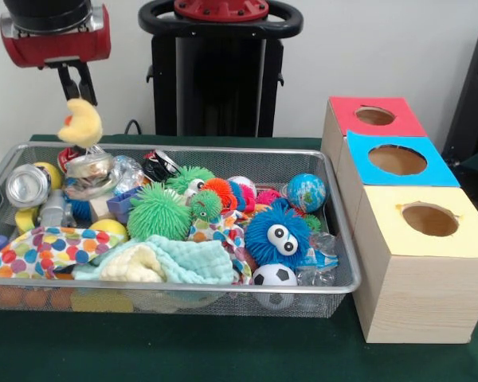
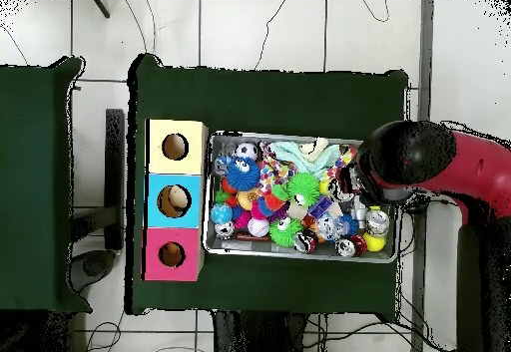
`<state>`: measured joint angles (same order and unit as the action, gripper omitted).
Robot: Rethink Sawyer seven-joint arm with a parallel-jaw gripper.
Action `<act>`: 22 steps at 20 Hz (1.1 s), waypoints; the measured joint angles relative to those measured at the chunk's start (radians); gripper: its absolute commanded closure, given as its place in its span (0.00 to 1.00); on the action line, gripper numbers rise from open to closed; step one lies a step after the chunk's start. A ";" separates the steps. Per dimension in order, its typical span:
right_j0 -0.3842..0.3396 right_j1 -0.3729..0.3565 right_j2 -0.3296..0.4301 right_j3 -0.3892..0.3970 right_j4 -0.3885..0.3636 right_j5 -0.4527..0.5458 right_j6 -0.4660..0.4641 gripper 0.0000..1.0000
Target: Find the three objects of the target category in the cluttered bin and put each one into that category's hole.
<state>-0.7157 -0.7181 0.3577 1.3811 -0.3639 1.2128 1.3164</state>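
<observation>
My gripper (image 1: 79, 97) hangs above the wire mesh bin's (image 1: 223, 289) far left corner, shut on a yellow soft toy (image 1: 81, 124) lifted clear of the clutter. Right below it lies a crushed can (image 1: 89, 166) with a shiny end. Another can (image 1: 26, 185) with a silver round end lies at the bin's left. A red and black can (image 1: 159, 165) lies at the back rim. The round hole (image 1: 374, 116) in the red-topped box is at the far right. In the overhead view the arm (image 2: 409, 154) hides the gripper over the bin (image 2: 299, 255); the red box's hole (image 2: 172, 254) shows.
Blue-topped (image 1: 397, 160) and yellow-topped (image 1: 429, 220) boxes stand in a row in front of the red one. The bin holds spiky rubber balls (image 1: 158, 211), a blue googly-eyed ball (image 1: 277, 235), a small football (image 1: 273, 275), cloths (image 1: 175, 261) and clear plastic.
</observation>
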 measured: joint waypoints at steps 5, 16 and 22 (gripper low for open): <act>-0.004 0.022 0.000 0.007 -0.001 -0.105 0.000 1.00; -0.011 0.045 -0.014 0.029 -0.004 -0.262 0.000 1.00; -0.007 0.049 -0.023 0.029 -0.006 -0.262 0.000 1.00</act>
<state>-0.7232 -0.6692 0.3347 1.4105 -0.3698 0.9508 1.3164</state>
